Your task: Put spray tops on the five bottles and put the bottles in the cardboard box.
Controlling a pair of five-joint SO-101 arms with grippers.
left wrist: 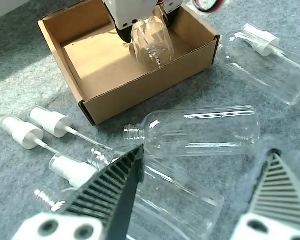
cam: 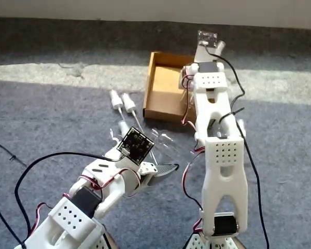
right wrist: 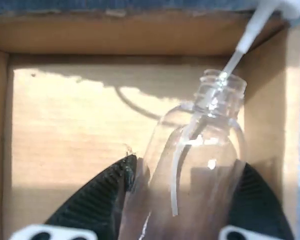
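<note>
My right gripper (right wrist: 187, 170) is closing on a clear bottle (right wrist: 200, 165) in the cardboard box (right wrist: 65, 115). A white spray top (right wrist: 285, 5) sits above the bottle's neck with its tube (right wrist: 245, 40) running down inside. The left wrist view shows this bottle (left wrist: 152, 45) in the box (left wrist: 140, 87). My left gripper (left wrist: 206, 152) stands open over a bare-necked bottle (left wrist: 200, 131) lying on the carpet, with another bottle (left wrist: 180, 192) beneath one finger. A bottle (left wrist: 270, 65) with a loose spray top (left wrist: 260, 39) across it lies beside the box.
Three loose spray tops (left wrist: 50, 121) (left wrist: 21, 132) (left wrist: 72, 170) lie on the grey carpet beside the box's corner. In the high view the box (cam: 154, 78) sits at the far centre, under the right arm (cam: 217, 119). Black cables (cam: 20, 176) trail at the near left.
</note>
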